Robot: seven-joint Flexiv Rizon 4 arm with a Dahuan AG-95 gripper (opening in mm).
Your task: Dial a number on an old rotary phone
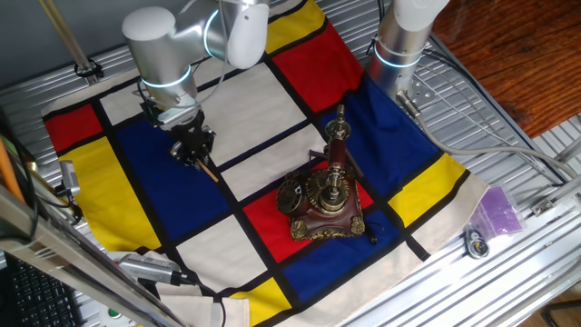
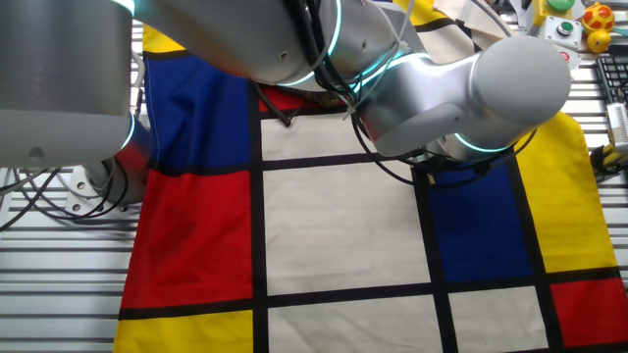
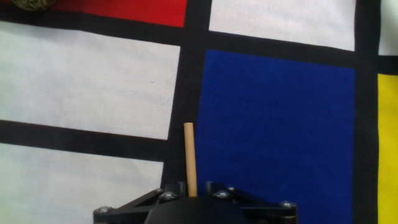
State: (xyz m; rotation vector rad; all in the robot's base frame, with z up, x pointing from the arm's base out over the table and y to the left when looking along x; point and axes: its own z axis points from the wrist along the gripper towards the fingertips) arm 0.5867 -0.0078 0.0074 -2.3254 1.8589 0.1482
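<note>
The old rotary phone [image 1: 325, 203] stands on a red square of the cloth, dark red-brown base with brass trim, dark round dial on its left side, handset upright behind. A brass corner of it shows at the top left of the hand view [image 3: 32, 4]. My gripper [image 1: 194, 149] is well to the left of the phone, over the border of a blue and a white square. It is shut on a thin wooden stick [image 3: 190, 158] that points out past the fingertips. The stick also shows in one fixed view [image 1: 208, 169]. In the other fixed view the arm [image 2: 442, 88] hides the phone.
A colour-block cloth [image 1: 272, 118] of red, blue, yellow and white squares covers the table. A second arm's base [image 1: 399, 45] stands at the back right. A purple bag [image 1: 497, 211] and a small round thing [image 1: 476, 243] lie right of the cloth.
</note>
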